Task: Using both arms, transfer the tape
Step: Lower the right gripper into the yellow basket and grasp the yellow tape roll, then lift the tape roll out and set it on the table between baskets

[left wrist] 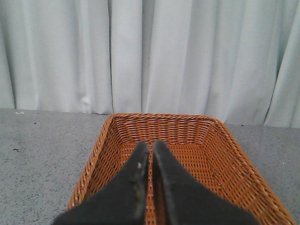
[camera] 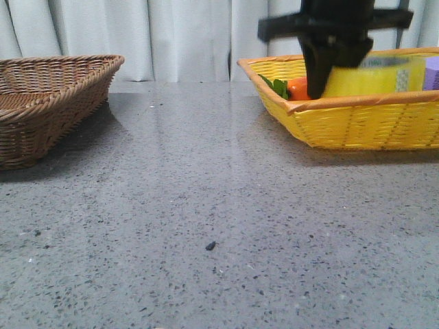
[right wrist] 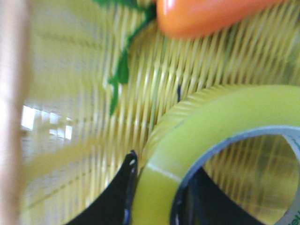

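The tape point(camera: 363, 81) is a wide yellow roll lying in the yellow basket point(camera: 357, 123) at the right. My right gripper point(camera: 322, 86) reaches down into that basket at the roll's left side. In the right wrist view the tape point(right wrist: 211, 117) fills the lower right of the frame and my right gripper point(right wrist: 164, 166) straddles its wall, one finger against the outer face and the other inside the core, shut on it. My left gripper point(left wrist: 151, 146) is out of the front view. It hangs shut and empty over the brown wicker basket point(left wrist: 159, 117).
An orange carrot point(camera: 299, 89) with green leaves lies in the yellow basket just left of the tape, and a purple block point(camera: 432, 72) stands at its right end. The brown basket point(camera: 41, 103) sits at the table's left. A small dark speck point(camera: 210, 245) lies mid-table.
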You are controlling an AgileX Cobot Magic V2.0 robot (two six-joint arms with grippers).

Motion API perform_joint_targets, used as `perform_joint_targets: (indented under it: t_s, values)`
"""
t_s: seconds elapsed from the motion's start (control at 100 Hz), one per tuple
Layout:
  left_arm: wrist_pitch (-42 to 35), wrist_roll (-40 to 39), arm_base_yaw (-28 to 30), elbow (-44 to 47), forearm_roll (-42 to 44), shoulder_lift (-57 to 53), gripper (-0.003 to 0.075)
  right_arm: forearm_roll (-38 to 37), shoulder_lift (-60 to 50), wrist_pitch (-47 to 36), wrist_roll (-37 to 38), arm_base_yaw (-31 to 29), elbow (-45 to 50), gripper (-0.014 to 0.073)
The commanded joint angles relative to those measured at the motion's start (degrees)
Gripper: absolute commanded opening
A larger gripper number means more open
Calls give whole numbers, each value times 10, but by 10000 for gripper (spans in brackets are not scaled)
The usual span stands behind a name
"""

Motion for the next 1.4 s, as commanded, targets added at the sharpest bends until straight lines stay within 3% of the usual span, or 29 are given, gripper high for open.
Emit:
perform_joint_targets:
  t_s: [0.0,0.23,0.52,1.1,1.19,1.39]
  values:
    - [-46,-6,1,-20,-2,6,-21,-15,-34,31,-22,4,-82,-74]
    - [-46,-6,1,-20,-2,6,-21,33,-34,57,-43,76,-221,-74]
    - [-46,-6,1,-20,-2,6,-21,40,9,33,-43,193,-228,-74]
    - [-46,-6,1,-20,-2,6,-20,40,145,17,-43,202,-228,-73]
    - [-46,-6,1,-20,-2,6,-20,41,145,13,-43,202,-229,-19]
    - [-49,-6,1,-20,-2,6,-19,42,144,13,-43,202,-229,212]
